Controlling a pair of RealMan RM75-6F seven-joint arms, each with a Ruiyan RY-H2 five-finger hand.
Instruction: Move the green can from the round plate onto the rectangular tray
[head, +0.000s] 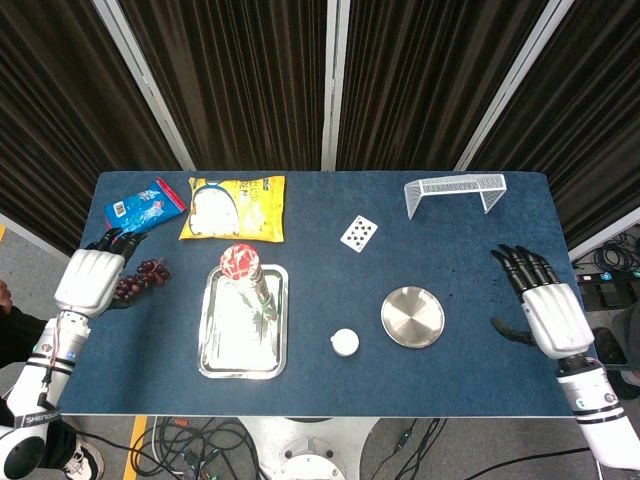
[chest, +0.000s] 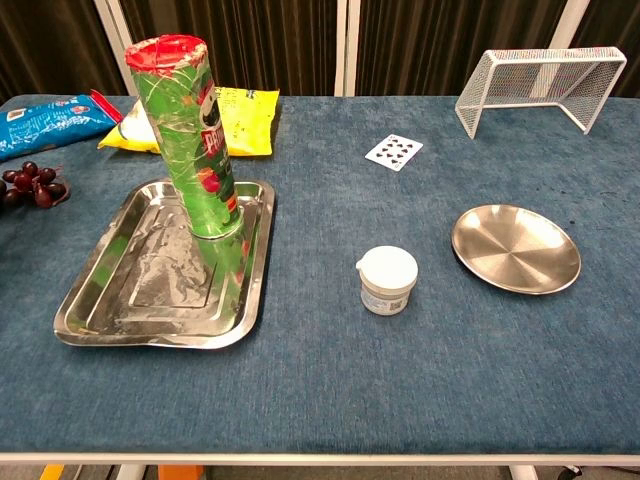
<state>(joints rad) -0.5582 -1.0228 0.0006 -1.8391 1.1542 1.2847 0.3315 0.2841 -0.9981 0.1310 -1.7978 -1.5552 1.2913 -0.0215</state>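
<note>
Green can (chest: 190, 140) standing upright on rectangular tray (chest: 105, 300); round plate (chest: 515, 247) sitting bare; left hand (head: 90, 278), right hand (head: 545, 305) hovering, fingers spread wide, holding nothing; placement looking done; keeping both hands clear avoids toppling.

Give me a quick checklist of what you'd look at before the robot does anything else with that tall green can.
1. Green can stands upright on the rectangular tray: ok.
2. Round plate has nothing on it: ok.
3. Left hand is away from the can, over the table's left edge by the grapes, holding nothing: ok.
4. Right hand is over the table's right edge, fingers apart, holding nothing: ok.
5. Can sits inside the tray, close to its right rim: ok, though it is nearer the far right corner than the middle.
6. Can's base lies flat on the tray: cannot tell.
</note>
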